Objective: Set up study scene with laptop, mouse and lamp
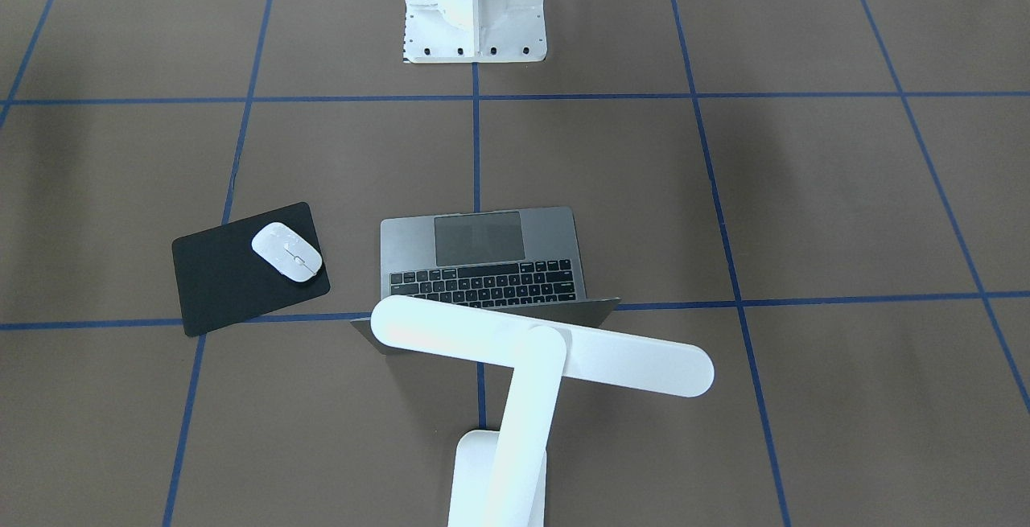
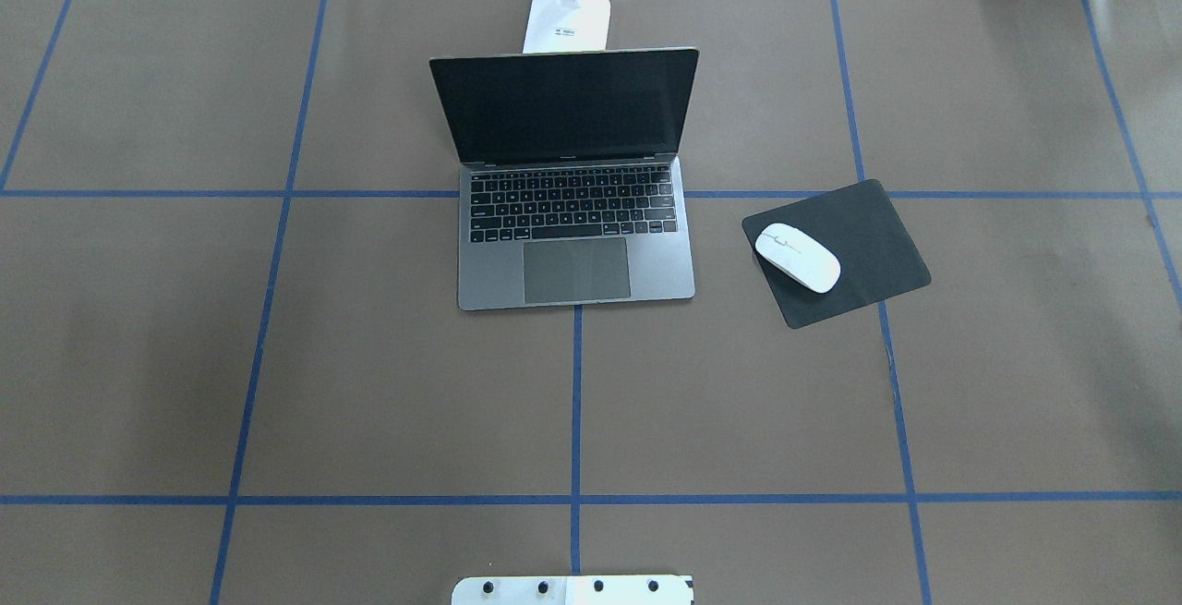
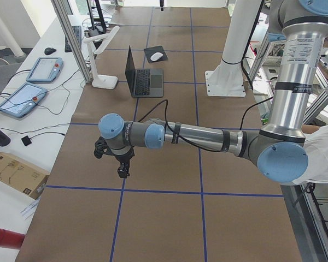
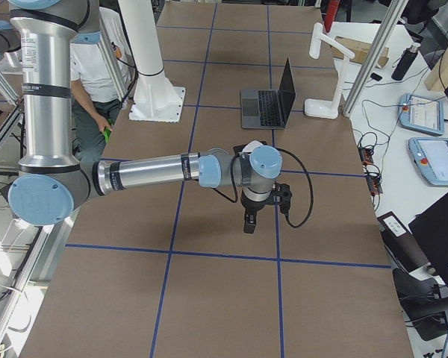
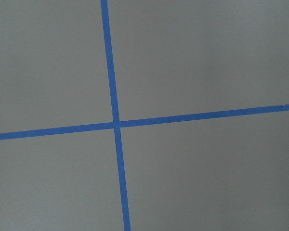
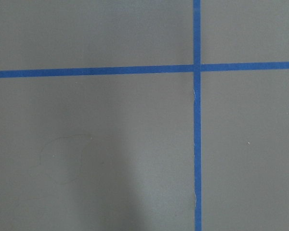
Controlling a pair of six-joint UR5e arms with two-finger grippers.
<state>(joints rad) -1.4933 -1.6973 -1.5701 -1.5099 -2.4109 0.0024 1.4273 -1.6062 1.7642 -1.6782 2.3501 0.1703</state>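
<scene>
The laptop (image 2: pixel 572 263) stands open at the middle of the table, its dark screen facing the robot. Behind it rises the lamp (image 1: pixel 539 347), whose bar head hangs over the lid; its base (image 2: pixel 568 21) rests near the far edge. The mouse (image 2: pixel 798 257) lies on a black mat (image 2: pixel 873 240) to the laptop's right. My left gripper (image 3: pixel 122 170) hovers over bare table far from these things, and so does my right gripper (image 4: pixel 248 224). Both show only in the side views, so I cannot tell if either is open or shut. The wrist views hold only brown table and blue tape.
The white robot pedestal (image 1: pixel 475 20) is bolted at the robot's side of the table. Beyond the far edge are teach pendants (image 3: pixel 22 98), cables and a cardboard box (image 3: pixel 16 172). A person (image 4: pixel 89 67) stands behind the pedestal.
</scene>
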